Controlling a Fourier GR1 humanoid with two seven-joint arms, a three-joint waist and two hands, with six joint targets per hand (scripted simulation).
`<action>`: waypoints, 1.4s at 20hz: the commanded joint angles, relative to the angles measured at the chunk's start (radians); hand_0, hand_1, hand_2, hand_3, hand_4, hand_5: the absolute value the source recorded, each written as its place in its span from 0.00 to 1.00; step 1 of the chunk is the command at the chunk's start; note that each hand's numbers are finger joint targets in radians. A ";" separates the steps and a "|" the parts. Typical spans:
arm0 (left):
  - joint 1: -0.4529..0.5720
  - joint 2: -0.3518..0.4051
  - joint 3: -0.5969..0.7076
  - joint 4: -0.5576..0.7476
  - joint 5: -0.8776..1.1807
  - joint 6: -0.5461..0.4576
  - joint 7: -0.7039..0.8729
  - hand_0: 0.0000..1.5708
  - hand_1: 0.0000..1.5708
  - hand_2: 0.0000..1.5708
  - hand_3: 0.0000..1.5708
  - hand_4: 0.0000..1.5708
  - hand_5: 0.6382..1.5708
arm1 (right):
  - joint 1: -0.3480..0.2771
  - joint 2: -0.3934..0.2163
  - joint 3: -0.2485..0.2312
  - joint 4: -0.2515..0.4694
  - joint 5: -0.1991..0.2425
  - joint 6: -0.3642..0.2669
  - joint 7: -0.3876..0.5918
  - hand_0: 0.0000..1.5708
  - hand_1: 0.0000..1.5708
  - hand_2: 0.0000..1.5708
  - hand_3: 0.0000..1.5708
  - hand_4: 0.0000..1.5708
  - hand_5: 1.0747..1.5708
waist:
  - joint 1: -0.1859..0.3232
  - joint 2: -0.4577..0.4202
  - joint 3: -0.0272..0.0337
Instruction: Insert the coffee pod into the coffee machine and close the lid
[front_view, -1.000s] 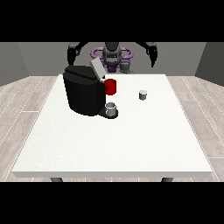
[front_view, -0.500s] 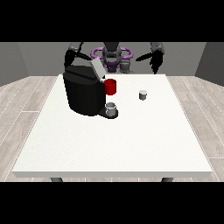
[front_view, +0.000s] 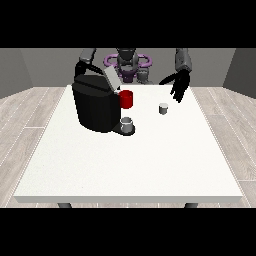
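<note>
I see one pod (front_view: 163, 108) on open bench (front_view: 150, 165); hand at right (front_view: 179, 86), fingers open, hovers near it; one machine (front_view: 97, 105) left.

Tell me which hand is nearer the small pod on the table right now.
Left, the hand at the view's right. It hangs just behind the pod, slightly to its right in the view, not touching it. The hand at the view's left is hidden behind the coffee machine, far across from the pod.
</note>
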 joint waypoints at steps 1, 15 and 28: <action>-0.064 0.073 0.028 0.153 -0.033 -0.052 -0.080 0.00 0.00 0.00 0.00 0.00 1.00 | -0.011 0.022 0.060 -0.046 0.033 -0.056 0.071 0.00 0.00 0.00 0.00 0.00 1.00 | -0.017 0.025 -0.0005; -0.212 -0.060 -0.071 0.344 -0.292 0.166 -0.097 0.60 0.60 0.61 0.44 0.05 1.00 | -0.126 0.023 0.021 0.124 0.008 -0.058 0.064 0.00 0.00 0.00 0.00 0.00 1.00 | 0.020 0.061 0.0002; -0.267 -0.025 -0.193 0.422 -0.514 0.149 -0.096 0.56 0.56 0.64 0.52 0.18 1.00 | -0.142 0.022 -0.034 0.295 -0.043 -0.029 -0.085 0.00 0.00 0.00 0.00 0.00 1.00 | 0.031 0.074 0.0009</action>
